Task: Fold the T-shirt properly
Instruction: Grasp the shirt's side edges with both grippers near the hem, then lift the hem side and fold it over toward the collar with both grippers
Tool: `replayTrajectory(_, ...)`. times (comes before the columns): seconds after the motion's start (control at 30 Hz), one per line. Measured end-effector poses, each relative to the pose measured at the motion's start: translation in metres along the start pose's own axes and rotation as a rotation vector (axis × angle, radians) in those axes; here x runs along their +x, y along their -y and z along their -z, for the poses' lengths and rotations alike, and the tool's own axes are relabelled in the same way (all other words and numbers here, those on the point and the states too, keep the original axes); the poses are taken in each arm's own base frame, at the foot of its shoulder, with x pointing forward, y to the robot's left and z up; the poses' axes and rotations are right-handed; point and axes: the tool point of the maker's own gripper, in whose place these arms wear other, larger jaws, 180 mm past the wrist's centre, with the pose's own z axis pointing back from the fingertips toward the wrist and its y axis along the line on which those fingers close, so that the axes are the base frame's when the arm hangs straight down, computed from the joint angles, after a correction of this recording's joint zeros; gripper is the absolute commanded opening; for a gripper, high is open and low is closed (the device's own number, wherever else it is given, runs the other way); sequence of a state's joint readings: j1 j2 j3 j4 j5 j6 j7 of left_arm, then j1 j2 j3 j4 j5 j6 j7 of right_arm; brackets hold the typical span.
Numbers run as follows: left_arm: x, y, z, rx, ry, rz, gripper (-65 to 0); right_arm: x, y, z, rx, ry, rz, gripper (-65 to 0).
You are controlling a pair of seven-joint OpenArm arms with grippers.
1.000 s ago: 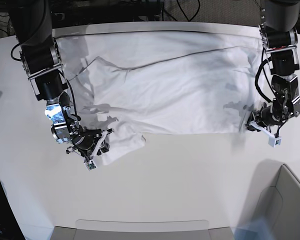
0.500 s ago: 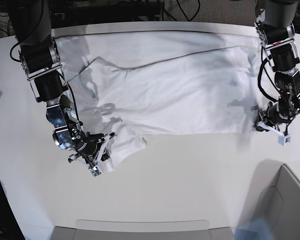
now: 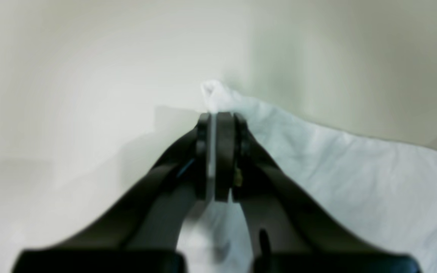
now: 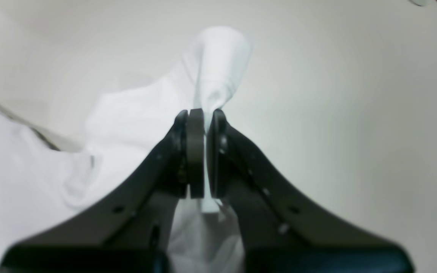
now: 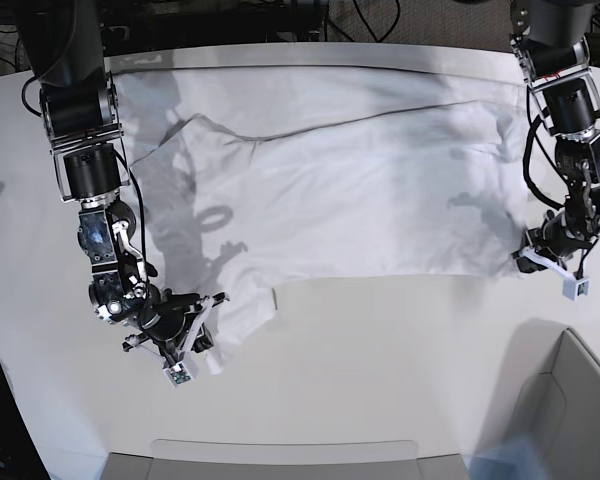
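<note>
White T-shirt (image 5: 350, 170) spread, both pincers pinching corners

No text, label, brand, number or sign can be read anywhere.

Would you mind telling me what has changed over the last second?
The right gripper closed on the T-shirt at its sleeve and dragged it toward the table's near edge. The left gripper moved outward and nearer, pulling its corner and stretching the shirt flatter. The left grip stayed shut on the fabric, and the far hem stayed along the table's far edge.
</note>
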State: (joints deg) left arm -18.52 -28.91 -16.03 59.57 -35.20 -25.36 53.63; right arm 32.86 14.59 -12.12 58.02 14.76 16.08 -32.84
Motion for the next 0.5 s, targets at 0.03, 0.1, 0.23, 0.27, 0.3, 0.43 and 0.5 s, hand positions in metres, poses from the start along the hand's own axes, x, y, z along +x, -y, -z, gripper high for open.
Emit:
replayTrajectory(0.03,-0.005,-0.001,0.000,0.004,-0.019,0.003,-65.0,-0.002,0.001,-0.004,-0.004,-0.013,-0.008,-65.0)
replayTrajectory(0.1,-0.009,-0.001,0.000,0.005,-0.032,0.003,-65.0,-0.011,-0.009,-0.008,0.022,-0.038,-0.034,-65.0)
replayTrajectory(0.23,-0.019,-0.001,-0.005,0.005,-0.037,0.023,-65.0,-0.027,-0.035,-0.019,0.067,-0.073,-0.074,-65.0)
replayTrajectory(0.27,-0.023,-0.002,-0.008,0.013,-0.046,0.036,-65.0,-0.027,-0.039,-0.023,0.075,-0.071,-0.092,-65.0)
replayTrajectory(0.3,-0.027,-0.003,-0.009,0.018,-0.051,0.046,-65.0,-0.028,-0.040,-0.028,0.071,-0.075,-0.108,-65.0)
replayTrajectory(0.43,-0.036,0.000,-0.018,0.023,-0.053,0.086,-65.0,-0.026,-0.030,-0.049,0.031,-0.061,-0.080,-65.0)
replayTrajectory(0.5,-0.037,0.002,-0.022,0.020,-0.044,0.104,-65.0,-0.032,-0.025,-0.059,0.009,-0.073,-0.068,-65.0)
